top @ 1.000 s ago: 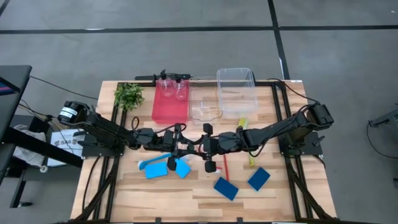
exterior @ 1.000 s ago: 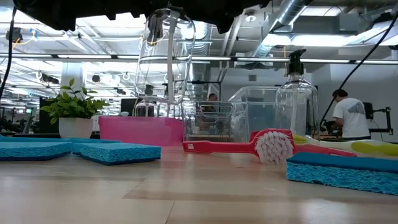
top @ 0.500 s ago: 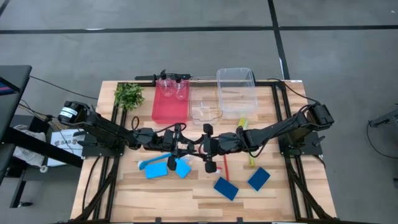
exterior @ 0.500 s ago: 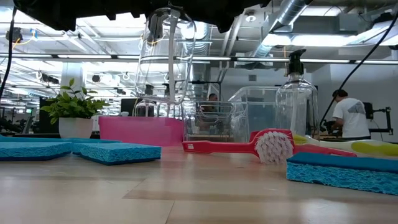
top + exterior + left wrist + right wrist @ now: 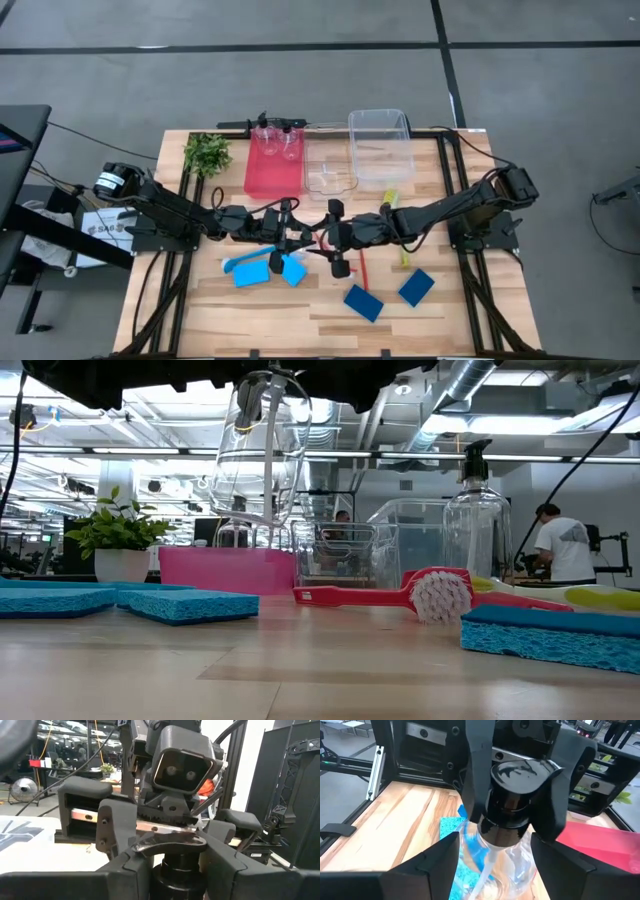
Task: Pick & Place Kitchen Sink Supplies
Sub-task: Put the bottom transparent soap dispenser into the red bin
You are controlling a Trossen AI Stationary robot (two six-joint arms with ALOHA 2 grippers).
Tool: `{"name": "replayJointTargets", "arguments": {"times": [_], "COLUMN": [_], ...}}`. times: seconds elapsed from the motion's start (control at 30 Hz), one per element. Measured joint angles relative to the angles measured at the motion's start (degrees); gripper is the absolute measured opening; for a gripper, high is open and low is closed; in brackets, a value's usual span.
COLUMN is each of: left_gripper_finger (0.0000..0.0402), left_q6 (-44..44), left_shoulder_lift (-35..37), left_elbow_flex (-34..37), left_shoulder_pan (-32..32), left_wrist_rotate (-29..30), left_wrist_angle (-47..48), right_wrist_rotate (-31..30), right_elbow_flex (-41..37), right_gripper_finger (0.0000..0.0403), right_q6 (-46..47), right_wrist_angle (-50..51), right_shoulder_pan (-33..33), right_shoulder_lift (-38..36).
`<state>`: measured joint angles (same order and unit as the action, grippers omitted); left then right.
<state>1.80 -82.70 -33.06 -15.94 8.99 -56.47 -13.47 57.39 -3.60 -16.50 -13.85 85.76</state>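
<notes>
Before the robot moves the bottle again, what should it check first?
1. Left gripper clamped on the black top of the pump bottle: ok.
2. Right gripper let go of the bottle: ok, its fingers stand wide on either side of the clear body.
3. Bottle lifted off the table: ok, it hangs in the air in the low view.
4. Bottle hanging straight: not ok, it is tilted.
5. Room in the pink bin: ok, two bottles stand at its far end and the near part is bare.
</notes>
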Motion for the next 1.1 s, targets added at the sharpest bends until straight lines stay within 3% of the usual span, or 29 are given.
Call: {"name": "replayJointTargets", "arguments": {"times": [0.27,0.53,0.8,1.1], "left_gripper_finger": [0.0151,0.0133,0.015,0.0136], "left_q6": [-0.02,-0.02,-1.96,-7.57], "left_shoulder_lift": [0.0,0.97,7.31,18.51], "left_elbow_flex": [0.0,0.0,0.02,0.02], "left_shoulder_pan": [0.0,-0.02,-0.15,-0.01], "left_wrist_rotate": [0.0,-0.04,-0.07,-0.07], "left_wrist_angle": [0.0,-0.11,3.85,10.46], "right_wrist_rotate": [-0.07,-0.07,-0.65,-9.2], "right_elbow_flex": [-0.02,-0.04,-0.94,-8.26], "right_gripper_finger": [0.024,0.024,0.024,0.024], "right_q6": [0.0,1.97,3.15,5.73], "right_wrist_angle": [5.41,12.39,17.03,15.32], "right_shoulder_pan": [0.0,0.0,-0.68,-4.32], "right_shoulder_lift": [-3.65,-7.82,-13.14,-18.35]}}
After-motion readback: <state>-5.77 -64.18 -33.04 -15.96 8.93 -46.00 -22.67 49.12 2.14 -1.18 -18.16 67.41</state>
